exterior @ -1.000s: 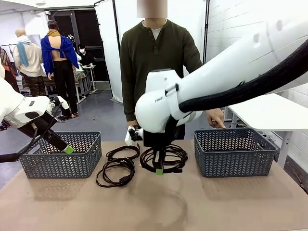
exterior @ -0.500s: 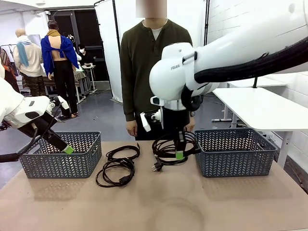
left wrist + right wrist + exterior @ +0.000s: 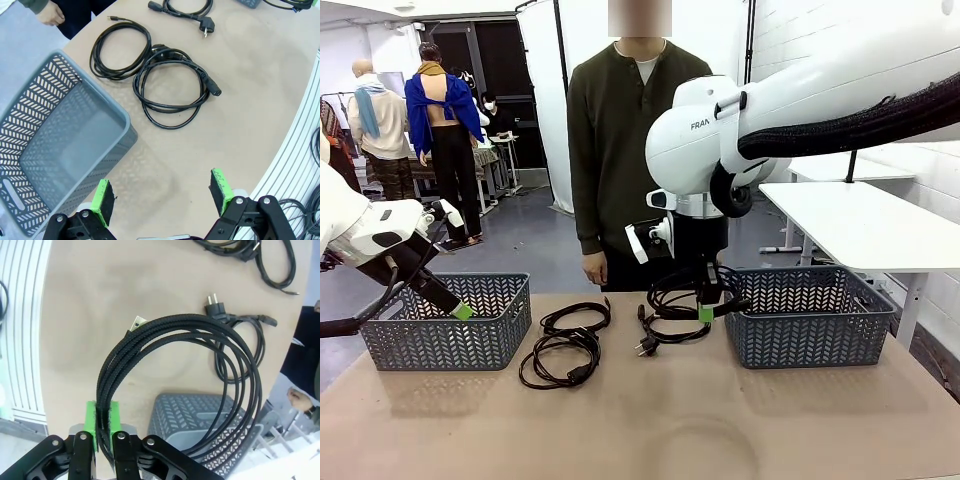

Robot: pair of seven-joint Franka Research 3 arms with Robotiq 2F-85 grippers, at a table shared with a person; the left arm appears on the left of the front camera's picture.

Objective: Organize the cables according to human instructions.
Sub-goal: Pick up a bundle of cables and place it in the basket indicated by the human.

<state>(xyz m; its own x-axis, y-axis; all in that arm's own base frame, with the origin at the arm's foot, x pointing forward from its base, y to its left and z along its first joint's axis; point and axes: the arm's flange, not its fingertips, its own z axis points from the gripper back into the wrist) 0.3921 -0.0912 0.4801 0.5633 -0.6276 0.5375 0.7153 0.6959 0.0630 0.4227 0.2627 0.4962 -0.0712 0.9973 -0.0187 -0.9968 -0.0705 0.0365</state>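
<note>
The right end effector (image 3: 705, 313) (image 3: 102, 422) is clamped tight on a braided black cable (image 3: 200, 325) (image 3: 682, 298), the green pads pinching several strands of the coil together. The coil hangs off the fingers as one loose loop, with a flat metal connector sticking out at one end. In the front view it is lifted clear of the desk (image 3: 670, 430), just beside the near-left corner of the right basket (image 3: 810, 330) (image 3: 195, 415), at about rim height.

Under it, on the desk, lies a third cable (image 3: 670, 335) (image 3: 232, 355) (image 3: 187, 7), loosely looped, its round two-pin plug pointing away from the basket.

The left end effector (image 3: 463, 312) (image 3: 161, 192) is spread wide and holds nothing. It hovers over the near long side of the left basket (image 3: 445, 340) (image 3: 50, 140), one finger above the basket's edge and the other above bare desk.

Between the baskets, nearer the left one, two coiled cables (image 3: 565, 345) (image 3: 150, 75) lie flat, touching and slightly overlapping each other.

At the far side of the desk stands the person (image 3: 630, 130) in a dark olive shirt, one hand (image 3: 592, 268) (image 3: 50, 15) hanging at the desk's edge, touching nothing.
</note>
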